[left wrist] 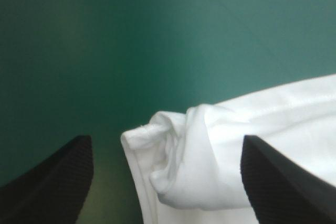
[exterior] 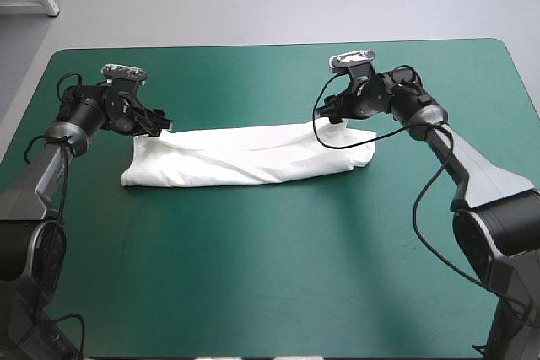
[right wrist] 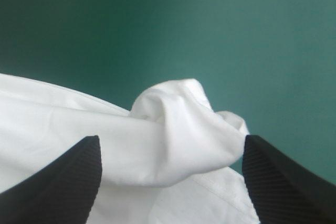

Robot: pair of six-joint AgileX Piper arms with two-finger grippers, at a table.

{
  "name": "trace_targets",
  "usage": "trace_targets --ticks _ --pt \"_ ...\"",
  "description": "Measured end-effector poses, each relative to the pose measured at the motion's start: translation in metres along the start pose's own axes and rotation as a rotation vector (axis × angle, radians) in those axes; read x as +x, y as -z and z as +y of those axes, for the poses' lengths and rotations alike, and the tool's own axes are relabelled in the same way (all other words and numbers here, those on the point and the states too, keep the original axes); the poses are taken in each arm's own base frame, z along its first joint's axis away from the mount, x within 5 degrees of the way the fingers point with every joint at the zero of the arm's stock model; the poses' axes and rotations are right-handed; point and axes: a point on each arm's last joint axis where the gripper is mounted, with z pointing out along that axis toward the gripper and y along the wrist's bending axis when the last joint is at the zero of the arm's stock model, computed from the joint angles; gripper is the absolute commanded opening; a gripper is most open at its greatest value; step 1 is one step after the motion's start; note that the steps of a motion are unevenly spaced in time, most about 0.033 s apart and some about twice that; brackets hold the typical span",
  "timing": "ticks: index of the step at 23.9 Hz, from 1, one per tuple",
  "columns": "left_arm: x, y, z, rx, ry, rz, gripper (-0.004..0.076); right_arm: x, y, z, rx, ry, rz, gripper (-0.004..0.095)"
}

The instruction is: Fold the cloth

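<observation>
Table [exterior: 270, 276]: teal-green cover, bearing a single garment around its middle, well clear of all four edges.

T-shirt [exterior: 245, 156]: white, folded into one long narrow band that lies flat on the table. It runs from left to right and sits somewhat nearer the far edge than the near one. Long creases run along its length.

Left end of the band: blunt and squared in the high view. In the left wrist view the corner is a small bunched roll of fabric with a seamed edge.

Right end of the band: narrower, tapering to a rounded corner. In the right wrist view a soft fold rises into a hump, with a stitched hem below it.

Left claw [exterior: 160, 124]: low over the far corner of the band's left end. Its black fingers [left wrist: 58, 182] stand wide apart, with the bunched corner lying between them. It grips nothing, and whether either finger touches the fabric cannot be told.

Right claw [exterior: 334, 117]: low over the far corner of the band's right end. Its black fingers [right wrist: 283, 182] are likewise spread wide, with the humped fold between them, and it has hold of nothing.

Arms: each reaches in from its own side, and the two claws face one another along the band.
</observation>
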Motion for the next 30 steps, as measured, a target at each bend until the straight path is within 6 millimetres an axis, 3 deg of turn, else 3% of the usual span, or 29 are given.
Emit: trace_targets --ticks 6,11,16,17,18,21,23,26,30 --pt "-0.028 0.037 0.001 0.047 0.046 -0.007 0.0559 -0.019 0.062 0.003 -0.003 -0.005 -0.123 0.0715" --pt "-0.039 0.079 -0.011 0.162 0.084 0.017 0.0457 -0.016 0.098 -0.012 0.009 -0.041 -0.094 0.0715" --pt "-0.038 0.095 -0.045 0.227 0.003 0.049 0.0377 -0.002 0.106 -0.035 -0.003 -0.078 -0.009 0.0715" --pt "-0.038 0.095 -0.053 0.239 -0.016 0.053 0.0325 0.002 0.107 -0.038 -0.008 -0.087 0.0 0.0715" --pt "-0.037 0.095 -0.075 0.271 -0.064 0.059 0.0299 0.013 0.106 -0.046 -0.012 -0.112 0.031 0.0715" --pt "-0.032 0.092 -0.113 0.327 -0.138 0.046 0.0094 0.04 0.103 -0.061 -0.032 -0.174 0.08 0.0715" --pt "-0.027 0.082 -0.134 0.352 -0.174 0.045 0.0021 0.061 0.098 -0.07 -0.062 -0.232 0.099 0.0715" --pt "-0.014 0.047 -0.159 0.371 -0.202 0.1 0.0019 0.09 0.083 -0.076 -0.106 -0.295 0.144 0.0715" --pt "-0.002 -0.005 -0.171 0.378 -0.179 0.172 0.0019 0.093 0.077 -0.071 -0.167 -0.322 0.109 0.0715"
